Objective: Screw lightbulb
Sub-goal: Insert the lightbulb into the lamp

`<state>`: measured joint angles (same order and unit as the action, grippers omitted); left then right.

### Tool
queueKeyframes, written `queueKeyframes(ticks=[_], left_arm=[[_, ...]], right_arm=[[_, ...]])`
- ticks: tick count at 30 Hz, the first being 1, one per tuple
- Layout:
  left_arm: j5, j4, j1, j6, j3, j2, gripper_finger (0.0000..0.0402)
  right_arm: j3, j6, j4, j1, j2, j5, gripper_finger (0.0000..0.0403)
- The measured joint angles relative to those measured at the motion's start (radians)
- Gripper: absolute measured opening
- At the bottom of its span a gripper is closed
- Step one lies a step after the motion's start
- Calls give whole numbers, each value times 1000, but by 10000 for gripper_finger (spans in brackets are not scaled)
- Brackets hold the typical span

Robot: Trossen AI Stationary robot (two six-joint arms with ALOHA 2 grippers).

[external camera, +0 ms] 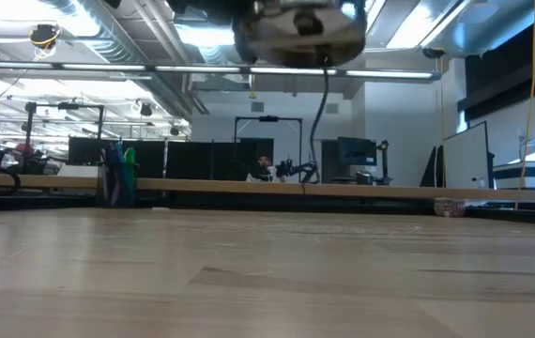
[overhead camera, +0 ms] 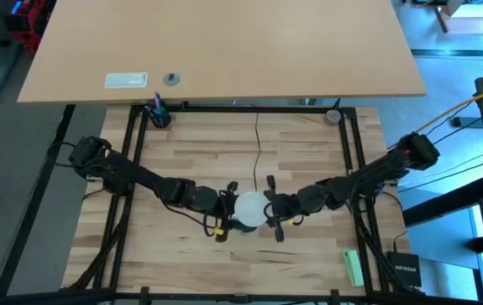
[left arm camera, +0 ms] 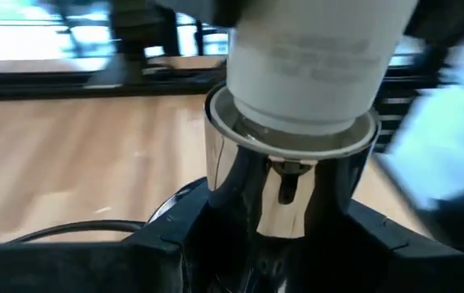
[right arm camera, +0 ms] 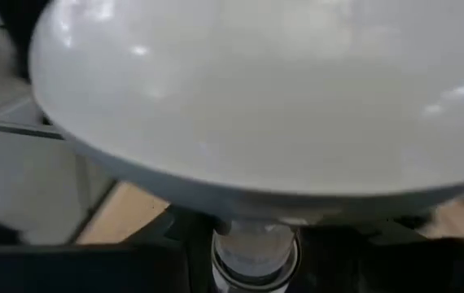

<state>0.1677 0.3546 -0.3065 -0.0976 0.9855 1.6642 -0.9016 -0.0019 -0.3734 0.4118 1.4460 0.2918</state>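
The frosted white lightbulb (overhead camera: pixel 250 208) is held in mid-air over the middle of the table, between my two grippers. Its pale neck (left arm camera: pixel 309 57) sits in the mouth of the shiny metal socket (left arm camera: pixel 285 187). My left gripper (overhead camera: pixel 224 210) is shut on the socket. My right gripper (overhead camera: pixel 274 208) is shut on the bulb, whose globe (right arm camera: pixel 256 89) fills the right wrist view. In the low view the socket (external camera: pixel 300 33) hangs high above the table, with its black cord (external camera: pixel 324 103) trailing down and toward the far edge. My left gripper pinches the socket's shiny side wall (left arm camera: pixel 240 187) between its two fingers, coming level from the table's left. The socket is lifted clear of the table, with the bulb's neck in its mouth. My right gripper comes level from the table's right with a finger on either side of the bulb near its neck (right arm camera: pixel 252 252). The globe hides the exact place of contact. The bulb is lifted clear of the table.
A dark cup with pens (overhead camera: pixel 158 114) stands at the far left corner and a small roll (overhead camera: pixel 333 116) at the far right. A green object (overhead camera: pixel 353 267) lies at the near right. The socket's cord (overhead camera: pixel 257 144) runs toward the far edge. Black frame rails border the table.
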Motion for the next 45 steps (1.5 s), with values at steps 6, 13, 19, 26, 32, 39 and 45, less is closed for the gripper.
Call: queueKeyframes(ticks=[6, 13, 19, 26, 32, 39, 45], left_arm=[[282, -7, -11, -37, -1, 1, 170], [446, -12, -19, -53, -2, 2, 170], [441, -25, -22, -52, -2, 2, 170], [346, -31, -28, -29, -1, -25, 170], [33, -23, -16, -14, 0, -42, 170], [-145, -46, 35, -98, 0, -12, 170], [-209, -78, 36, -87, 0, -3, 170]], right_arm=[[-2, 68, 16, 0, 12, 266, 149], [-4, 153, 10, -9, 29, 413, 149], [-1, 120, 6, -14, 9, 297, 207], [0, 153, 233, -10, -147, 165, 375], [0, 218, 398, -11, -229, 57, 379], [0, 265, 322, -35, -87, 15, 363], [0, 149, 59, -30, 9, -115, 362]])
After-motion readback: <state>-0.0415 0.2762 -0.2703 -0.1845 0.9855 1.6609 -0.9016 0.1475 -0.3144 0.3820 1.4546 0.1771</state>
